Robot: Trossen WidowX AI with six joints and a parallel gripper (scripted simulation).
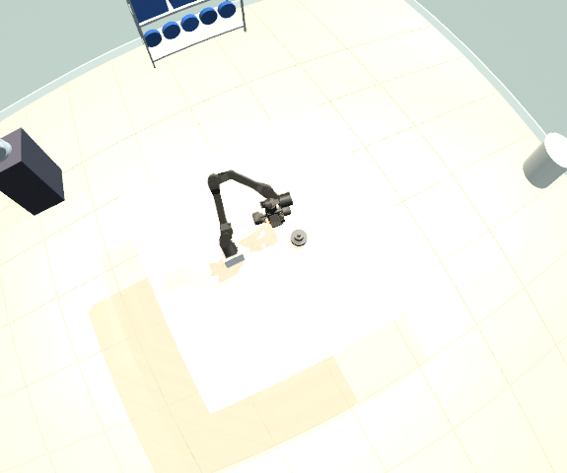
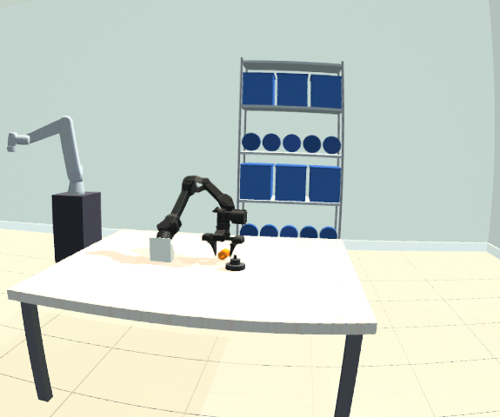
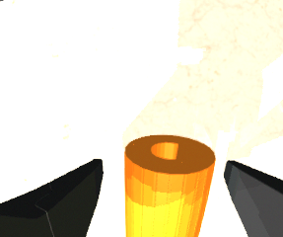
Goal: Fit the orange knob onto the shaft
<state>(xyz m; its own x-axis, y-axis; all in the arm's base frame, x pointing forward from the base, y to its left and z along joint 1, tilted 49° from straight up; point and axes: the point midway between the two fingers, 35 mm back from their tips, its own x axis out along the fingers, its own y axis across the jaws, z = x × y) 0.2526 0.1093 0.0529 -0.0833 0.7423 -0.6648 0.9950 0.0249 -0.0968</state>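
Observation:
The orange knob lies on its side on the table. In the wrist view its end face shows the hole, with the flat side on the right. My gripper is open, pointing down around the knob, with a finger on either side and a gap at each. In the top view the gripper hides most of the knob. The dark round pedestal stands close by, to the right of the gripper, its shaft upright and bare. The shaft's flat side cannot be made out.
The arm's pale base block stands left of the knob on the white table. A shelf rack with blue bins, a grey arm on a dark block and a grey cylinder stand away from the table.

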